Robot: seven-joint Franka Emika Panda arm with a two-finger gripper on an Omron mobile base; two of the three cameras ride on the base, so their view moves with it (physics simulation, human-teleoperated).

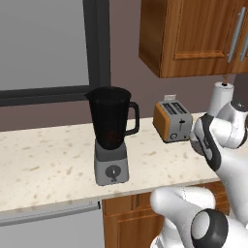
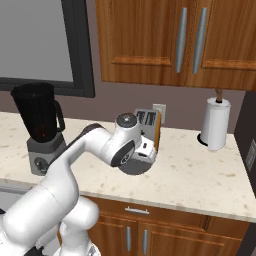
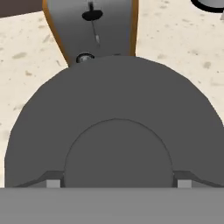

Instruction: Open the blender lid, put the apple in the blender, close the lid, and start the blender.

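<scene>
Speckled cream tabletop (image 1: 48, 160) runs beneath wood cabinets. Near its front edge the arm folds low, its hand (image 2: 134, 161) closed on the blender lid (image 3: 113, 131), held just before the toaster (image 1: 173, 121). Toward the left end the blender (image 1: 111, 133) stands uncovered, something red, probably the apple (image 2: 43, 133), inside. Closing and starting remain.

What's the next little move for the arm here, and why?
Probably swing left, carrying the blender lid over the blender, whose jar stands open. The gripper flanks the lid's knob, by the toaster, and a red glow low in the jar looks like the apple, so closing seems next.
</scene>
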